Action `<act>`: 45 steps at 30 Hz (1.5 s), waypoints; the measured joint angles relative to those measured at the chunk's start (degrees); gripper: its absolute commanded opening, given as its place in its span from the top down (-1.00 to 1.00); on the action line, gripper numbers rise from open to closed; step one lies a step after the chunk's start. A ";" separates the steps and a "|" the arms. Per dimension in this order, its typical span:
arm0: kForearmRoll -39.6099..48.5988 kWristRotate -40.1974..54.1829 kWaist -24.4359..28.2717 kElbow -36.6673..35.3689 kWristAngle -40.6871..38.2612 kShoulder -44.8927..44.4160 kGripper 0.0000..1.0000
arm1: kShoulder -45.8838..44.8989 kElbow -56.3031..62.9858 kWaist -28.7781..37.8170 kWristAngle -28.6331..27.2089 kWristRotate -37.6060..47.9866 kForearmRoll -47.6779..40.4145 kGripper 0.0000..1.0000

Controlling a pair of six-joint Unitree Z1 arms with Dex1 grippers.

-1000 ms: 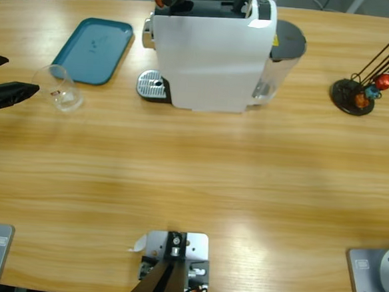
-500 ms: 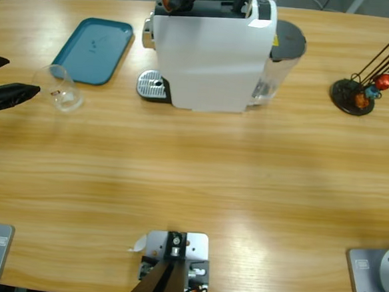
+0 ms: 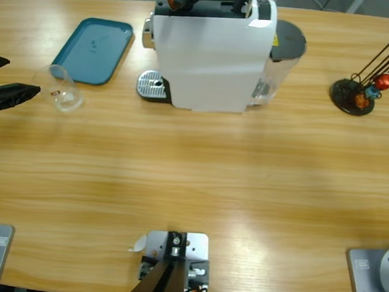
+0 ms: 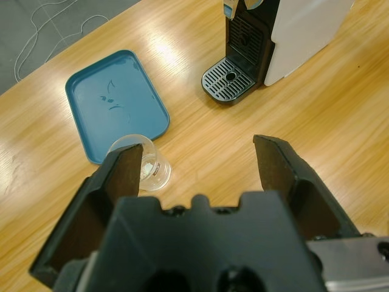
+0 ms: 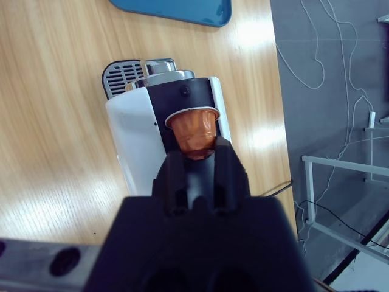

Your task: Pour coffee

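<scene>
**Two grippers, one capsule held over the machine**

My right gripper (image 5: 193, 159) is clamped on an orange capsule (image 5: 193, 131), poised just above the top of the white coffee machine (image 3: 211, 53); my left gripper (image 4: 200, 167) has its jaws wide apart, with the clear glass cup (image 4: 143, 163) just ahead of its left jaw; beyond the cup lies a teal tray (image 4: 115, 100); whether the cup holds any coffee I cannot tell.

Left fingers (image 4: 194, 164) spread wide; right fingers (image 5: 194, 159) clamped together
</scene>
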 measured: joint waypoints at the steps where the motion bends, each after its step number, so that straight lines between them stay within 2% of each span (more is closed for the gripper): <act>1: 0.00 0.00 0.00 0.00 0.00 0.00 -0.66 | 0.01 0.00 0.00 0.00 0.00 0.00 1.00; 10: 0.00 0.00 0.00 0.00 0.00 0.00 -0.72 | 0.49 -0.55 0.00 0.20 0.00 0.00 1.00; 14: 0.00 0.00 0.00 0.00 0.00 0.00 -0.89 | 1.24 -1.64 0.00 0.28 0.00 0.00 1.00; 22: 0.00 0.00 0.00 0.00 0.00 0.01 -0.92 | 1.53 -1.65 0.00 0.30 0.00 0.00 0.97; 24: 0.00 0.00 0.00 0.00 0.00 0.01 -0.92 | 1.53 -1.65 0.00 0.30 0.00 0.01 0.33; 25: 0.00 0.00 0.00 0.00 0.00 0.01 -0.92 | 1.53 -1.65 0.00 0.30 0.00 0.01 0.16; 33: -0.01 0.00 0.00 0.00 0.00 0.02 -0.92 | 1.68 -2.10 0.00 0.30 0.27 2.94 -0.65; 38: -0.01 0.00 0.00 0.00 0.00 0.19 -0.92 | 1.68 -3.90 0.00 0.30 0.51 4.20 -0.82; 40: -0.01 0.00 0.00 0.00 0.00 0.32 -0.92 | 1.68 -4.88 0.01 0.30 0.57 4.86 -0.95; 41: -0.01 0.00 0.00 0.00 0.00 0.40 -0.92 | 1.68 -5.44 0.04 0.30 0.59 5.19 -0.94; 43: -0.01 0.00 0.00 0.01 0.00 0.48 -0.92 | 1.68 -7.50 0.43 0.30 0.65 6.03 -0.82; 45: -0.01 0.00 0.00 0.01 0.00 0.61 -0.93 | 1.61 -9.69 1.52 0.30 0.82 6.90 -0.48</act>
